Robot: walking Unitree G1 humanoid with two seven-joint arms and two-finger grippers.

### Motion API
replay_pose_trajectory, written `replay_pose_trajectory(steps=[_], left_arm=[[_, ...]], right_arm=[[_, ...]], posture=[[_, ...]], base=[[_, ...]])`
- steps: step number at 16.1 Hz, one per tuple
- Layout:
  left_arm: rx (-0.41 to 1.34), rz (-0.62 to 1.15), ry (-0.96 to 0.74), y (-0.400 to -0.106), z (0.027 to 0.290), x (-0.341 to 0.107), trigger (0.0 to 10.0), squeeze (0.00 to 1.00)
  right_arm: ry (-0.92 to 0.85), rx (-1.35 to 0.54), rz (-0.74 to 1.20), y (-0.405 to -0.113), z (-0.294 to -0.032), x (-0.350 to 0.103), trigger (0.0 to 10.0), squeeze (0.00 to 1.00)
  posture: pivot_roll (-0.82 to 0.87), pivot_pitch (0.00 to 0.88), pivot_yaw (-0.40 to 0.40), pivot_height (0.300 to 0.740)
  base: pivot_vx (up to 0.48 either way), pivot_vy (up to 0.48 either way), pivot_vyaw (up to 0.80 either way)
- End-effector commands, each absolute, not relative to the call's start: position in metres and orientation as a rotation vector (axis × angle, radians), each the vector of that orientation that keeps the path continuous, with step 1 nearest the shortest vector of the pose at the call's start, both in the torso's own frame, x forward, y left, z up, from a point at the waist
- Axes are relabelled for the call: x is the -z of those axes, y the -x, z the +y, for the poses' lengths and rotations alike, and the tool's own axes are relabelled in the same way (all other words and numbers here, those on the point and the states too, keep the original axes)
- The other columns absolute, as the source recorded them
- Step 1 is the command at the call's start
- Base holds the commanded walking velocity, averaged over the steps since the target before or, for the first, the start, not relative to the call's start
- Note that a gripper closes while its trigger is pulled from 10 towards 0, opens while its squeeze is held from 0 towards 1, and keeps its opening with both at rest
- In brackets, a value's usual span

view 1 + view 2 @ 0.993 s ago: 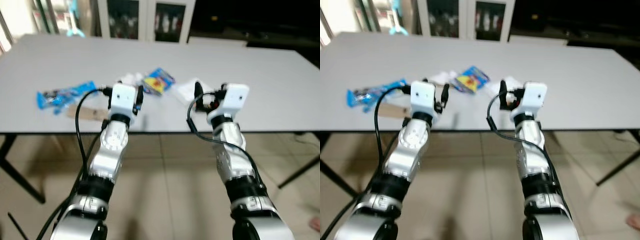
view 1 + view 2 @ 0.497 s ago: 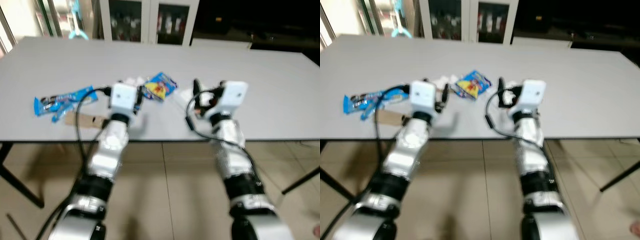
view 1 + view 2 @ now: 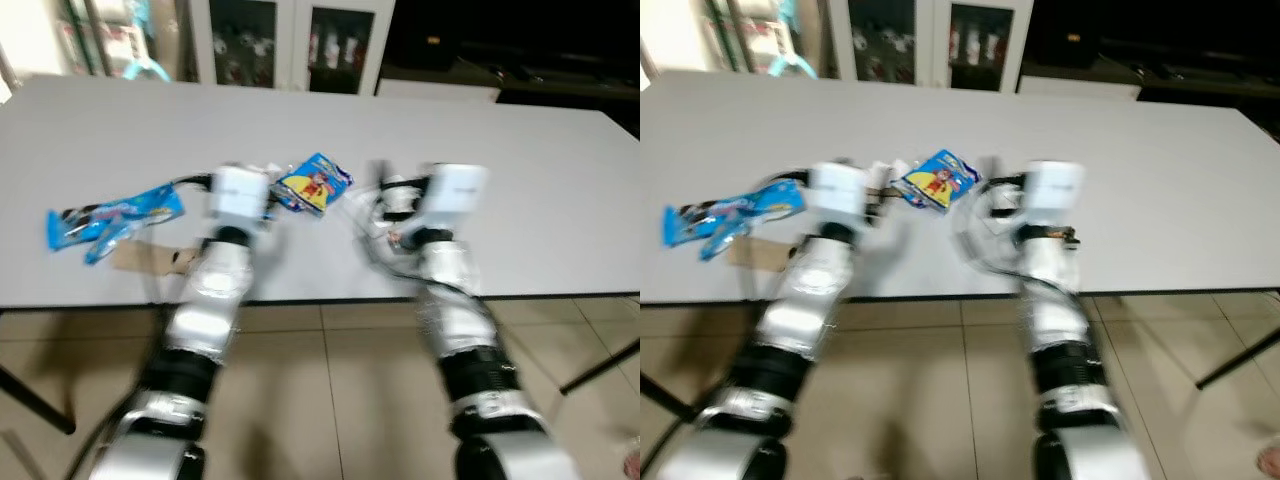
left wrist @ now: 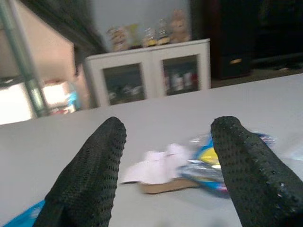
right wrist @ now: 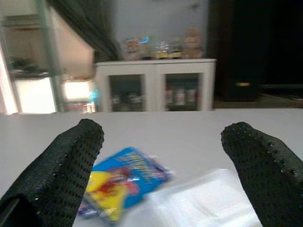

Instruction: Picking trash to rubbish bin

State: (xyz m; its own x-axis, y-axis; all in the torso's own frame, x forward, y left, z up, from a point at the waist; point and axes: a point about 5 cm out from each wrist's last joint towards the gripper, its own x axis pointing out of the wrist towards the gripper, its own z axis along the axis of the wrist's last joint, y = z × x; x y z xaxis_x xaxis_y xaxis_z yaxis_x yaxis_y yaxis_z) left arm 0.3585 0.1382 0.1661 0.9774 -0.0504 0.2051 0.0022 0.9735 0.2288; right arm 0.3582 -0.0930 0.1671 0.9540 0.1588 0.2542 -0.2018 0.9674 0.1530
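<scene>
Trash lies on a pale grey table: a blue and yellow snack packet, a long blue wrapper, a brown cardboard piece, crumpled white paper and a clear white plastic bag. My left gripper is open over the table, with the white paper and the packet just beyond its fingers. Beside it, my right gripper is open, facing the snack packet and the plastic bag. Both arms are blurred in the eye views.
A white cabinet with glass doors stands behind the table. Dark table legs slant down to the tiled floor at the right and the left. The table's right end is bare.
The whole picture has shifted and blurred, so the camera is moving. Both arms have edged forward over the table. Both grippers are still open with nothing in them.
</scene>
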Motion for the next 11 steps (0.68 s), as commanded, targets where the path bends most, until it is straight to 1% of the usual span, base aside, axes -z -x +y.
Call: replay_pose_trajectory(steps=[1, 11], left_arm=[[0.064, -0.212, -0.232, -0.3583, 0.1248, -0.1669, 10.0, 0.0], [0.069, -0.209, -0.236, -0.3588, 0.1231, -0.1664, 10.0, 0.0]], right_arm=[[-0.175, -0.144, -0.258, -0.3604, -0.108, -0.1707, 10.0, 0.0], [-0.177, -0.146, -0.253, -0.3604, -0.1077, -0.1695, 10.0, 0.0]], posture=[[-0.02, 0.033, -0.089, 0.74], [-0.02, 0.035, -0.089, 0.74]], base=[[0.326, 0.0, 0.0], [0.327, 0.0, 0.0]])
